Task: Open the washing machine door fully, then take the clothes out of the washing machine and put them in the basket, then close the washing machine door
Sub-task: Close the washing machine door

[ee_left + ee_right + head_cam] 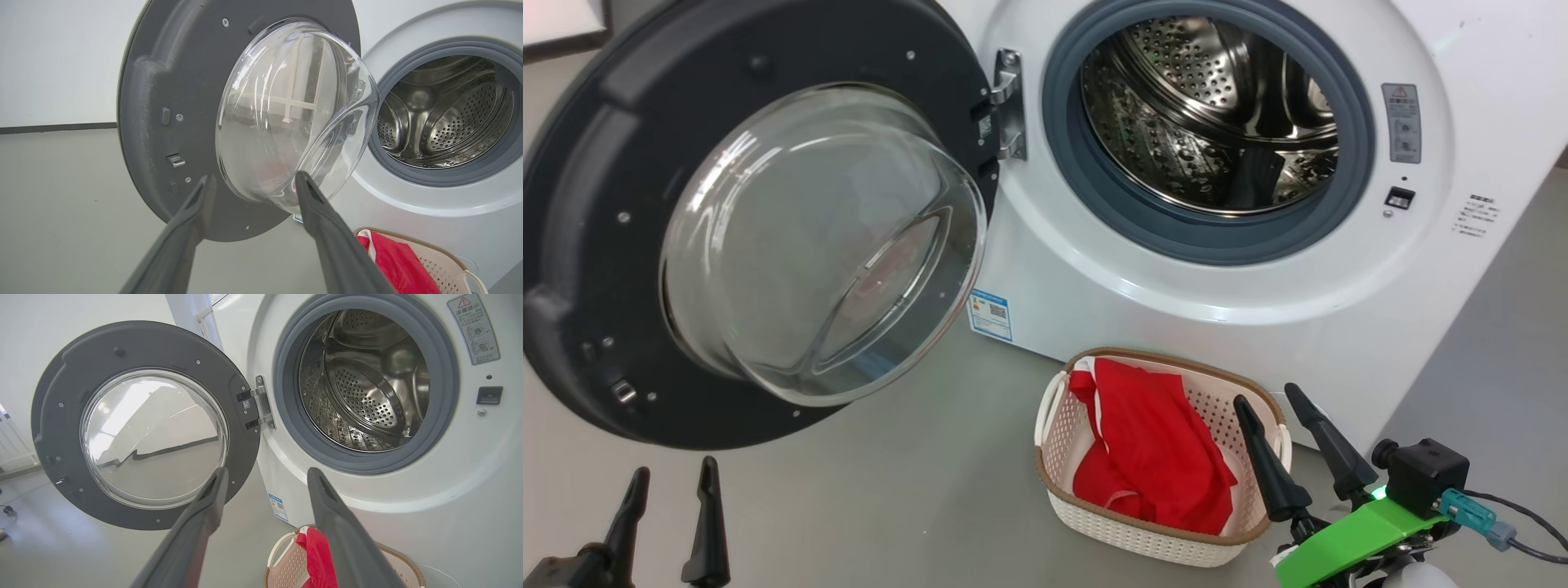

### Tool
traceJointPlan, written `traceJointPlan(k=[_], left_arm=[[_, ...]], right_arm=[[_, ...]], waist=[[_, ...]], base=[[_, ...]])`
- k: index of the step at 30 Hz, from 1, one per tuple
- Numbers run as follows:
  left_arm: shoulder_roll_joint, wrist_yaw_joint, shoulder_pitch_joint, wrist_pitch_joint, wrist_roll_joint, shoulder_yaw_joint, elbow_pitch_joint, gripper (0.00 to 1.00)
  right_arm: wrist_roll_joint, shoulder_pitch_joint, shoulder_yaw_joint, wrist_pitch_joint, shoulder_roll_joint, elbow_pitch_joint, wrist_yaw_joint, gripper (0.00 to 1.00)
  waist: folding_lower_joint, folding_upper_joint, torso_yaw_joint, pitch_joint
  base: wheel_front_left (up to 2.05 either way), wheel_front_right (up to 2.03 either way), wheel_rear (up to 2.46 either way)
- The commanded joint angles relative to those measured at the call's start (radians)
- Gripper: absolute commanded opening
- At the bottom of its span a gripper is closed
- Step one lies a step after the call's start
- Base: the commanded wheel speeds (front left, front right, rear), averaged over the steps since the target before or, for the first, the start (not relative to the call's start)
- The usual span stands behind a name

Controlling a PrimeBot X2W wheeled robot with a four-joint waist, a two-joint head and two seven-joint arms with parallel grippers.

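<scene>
My left pincer (676, 467) and right pincer (1265, 394) spread, empty; black-rimmed glass door (596, 245) open leftward; cream perforated basket (1127, 535) of red clothes (1152, 457) lengthwise toward white washer (1176, 327).

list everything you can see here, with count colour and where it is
washing machine: one, white, behind the basket, mouth open
washing machine door: one, black rim with clear glass bowl, swung wide open left of the mouth
drum: one, steel, perforated, inside the grey gasket
basket: one, cream with brown rim, on the floor before the machine
clothes: count unclear, red with white trim, in the basket
blue label: one, low on the machine's front
floor: grey
left gripper: dark fingers, open, lower left
right gripper: dark fingers, open, by the basket's right edge
</scene>
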Motion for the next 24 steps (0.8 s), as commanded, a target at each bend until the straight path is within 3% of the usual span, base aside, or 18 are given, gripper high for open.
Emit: traceJointPlan(k=[1,24], left_arm=[[0.028,0.010,-0.022,0.001,0.007,0.034,-0.024,1.00],[0.043,0.028,-0.007,0.005,0.002,0.026,-0.048,1.00]], right_arm=[[0.018,-0.011,0.019,-0.005,0.000,-0.021,0.002,1.00],[0.029,-0.004,0.043,-0.005,-0.009,-0.016,0.002,1.00]], waist=[[0.0000,-0.0001,0.010,-0.003],[0.0000,-0.0001,0.016,-0.012]], base=[[0.00,0.00,0.00],[0.00,0.00,0.00]])
